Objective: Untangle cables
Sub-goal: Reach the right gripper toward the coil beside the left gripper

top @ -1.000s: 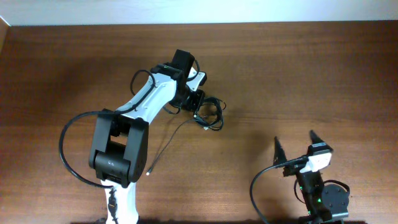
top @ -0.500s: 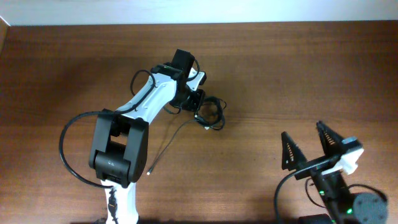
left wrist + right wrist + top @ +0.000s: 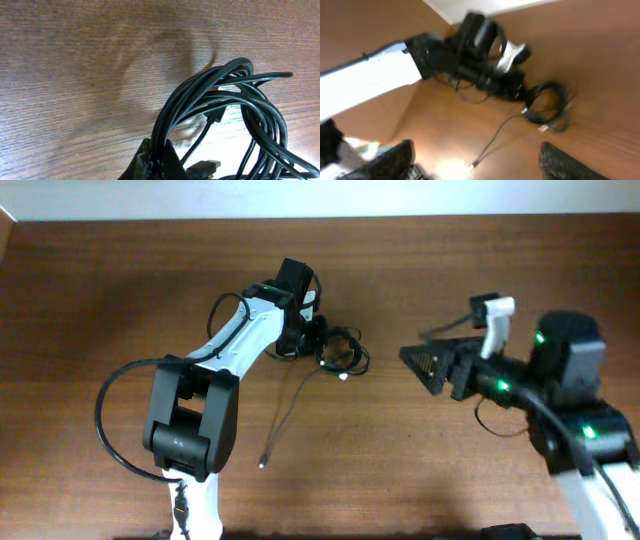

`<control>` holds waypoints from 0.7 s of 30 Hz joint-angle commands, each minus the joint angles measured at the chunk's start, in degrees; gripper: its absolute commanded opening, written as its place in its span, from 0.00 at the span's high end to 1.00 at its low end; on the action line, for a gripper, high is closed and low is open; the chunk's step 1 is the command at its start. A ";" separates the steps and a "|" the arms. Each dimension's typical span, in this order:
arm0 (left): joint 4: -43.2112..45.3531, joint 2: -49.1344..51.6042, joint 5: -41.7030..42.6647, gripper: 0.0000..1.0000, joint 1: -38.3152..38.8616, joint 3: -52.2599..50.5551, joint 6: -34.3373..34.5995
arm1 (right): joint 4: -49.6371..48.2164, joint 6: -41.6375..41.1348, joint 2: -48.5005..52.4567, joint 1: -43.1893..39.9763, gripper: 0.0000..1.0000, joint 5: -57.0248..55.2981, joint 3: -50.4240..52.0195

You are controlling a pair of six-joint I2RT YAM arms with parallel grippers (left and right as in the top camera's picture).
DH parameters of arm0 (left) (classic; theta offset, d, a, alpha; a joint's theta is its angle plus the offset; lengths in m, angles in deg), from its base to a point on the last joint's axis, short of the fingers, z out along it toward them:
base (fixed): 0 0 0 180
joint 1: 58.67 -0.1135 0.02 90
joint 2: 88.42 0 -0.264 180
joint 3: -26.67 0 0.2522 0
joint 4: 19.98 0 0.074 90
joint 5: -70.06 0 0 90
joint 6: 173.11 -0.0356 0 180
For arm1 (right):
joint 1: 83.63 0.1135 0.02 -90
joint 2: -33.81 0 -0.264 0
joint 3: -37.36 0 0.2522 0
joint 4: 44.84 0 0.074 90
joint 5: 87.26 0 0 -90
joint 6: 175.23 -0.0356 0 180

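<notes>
Several glossy black cables (image 3: 170, 112) looped, pinched in left end effector (image 3: 152, 160), right end effector (image 3: 477, 161) spread apart

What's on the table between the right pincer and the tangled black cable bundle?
Nothing: bare wooden table separates right pincer from thin black cable bundle, overhead view.

Below me the tabletop (image 3: 75, 75) is brown wood, finely grained and matt. The cables (image 3: 162, 125) are smooth black plastic, faintly glossy.
</notes>
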State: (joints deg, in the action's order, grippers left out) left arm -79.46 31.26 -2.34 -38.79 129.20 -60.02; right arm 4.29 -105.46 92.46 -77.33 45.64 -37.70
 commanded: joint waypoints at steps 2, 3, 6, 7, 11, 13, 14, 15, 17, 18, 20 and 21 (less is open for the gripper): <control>0.04 -1.53 -1.51 1.00 0.11 -0.35 1.70 | 1.20 -1.92 8.24 -0.22 0.25 7.85 -0.90; 0.02 -1.53 -1.51 1.00 0.11 -0.35 1.70 | 1.33 -1.97 9.55 -0.22 0.26 7.56 -0.87; 0.04 -1.53 -1.51 1.00 0.11 -0.35 1.62 | 1.84 -1.97 13.44 0.09 0.26 7.02 -0.87; 0.00 -1.53 -1.51 1.00 0.11 -0.35 0.79 | 2.58 -2.58 14.95 0.50 0.26 5.05 -0.85; -0.92 -1.53 -1.49 1.00 0.11 -0.35 -1.33 | 4.33 -5.11 20.06 3.82 0.26 -6.29 -0.85; -1.25 -1.53 -1.36 1.00 0.11 -0.35 -3.56 | 4.28 -6.73 23.06 6.16 0.26 -12.17 -0.85; -1.27 -1.53 -1.31 1.00 0.11 -0.35 -3.67 | 4.28 -7.34 24.41 7.19 0.26 -14.71 -0.85; -1.29 -1.53 -1.31 1.00 0.11 -0.35 -3.67 | 4.24 -7.80 25.73 8.20 0.26 -16.92 -0.85; -1.27 -1.53 -1.33 1.00 0.11 -0.35 -3.65 | 3.02 -8.41 29.70 10.80 0.27 -20.74 -0.85; -1.27 -1.53 -1.33 1.00 0.11 -0.35 -3.65 | 2.38 -8.90 30.93 11.41 0.27 -21.46 -0.85; -1.27 -1.53 -1.33 1.00 0.11 -0.35 -3.65 | 0.79 -9.31 33.42 12.37 0.32 -22.45 -0.85; -1.27 -1.53 -1.33 1.00 0.11 -0.35 -3.65 | -0.37 -9.86 34.91 12.90 0.32 -22.45 -0.85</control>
State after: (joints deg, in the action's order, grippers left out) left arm -80.66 31.26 -3.87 -38.79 129.18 -62.56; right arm 5.69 -113.68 124.04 -66.12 27.43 -37.74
